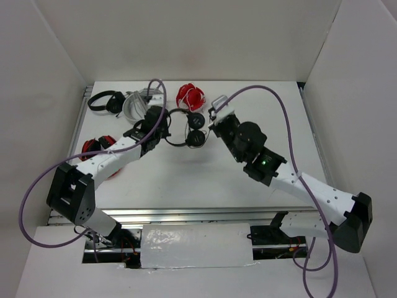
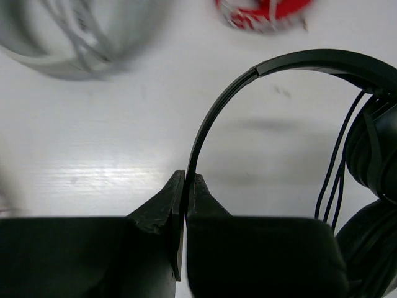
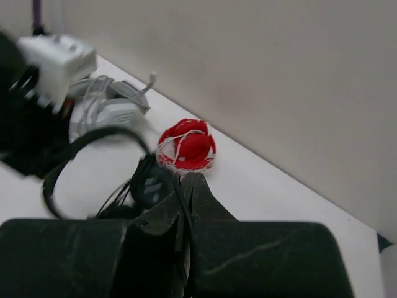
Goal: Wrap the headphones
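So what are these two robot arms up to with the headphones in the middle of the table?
Both are working on the small black headphones in the middle of the table. The left gripper is pinched shut on the thin headband. The right gripper looks closed on the thin black cable beside the earcups. The red bundle, grey-white headphones and other black pair at the back lie untouched.

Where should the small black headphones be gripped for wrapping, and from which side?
The headphones' thin headband at mid-arc, approached from the side opposite the earcups: it is narrow and clear of them. The left gripper pinches it there.
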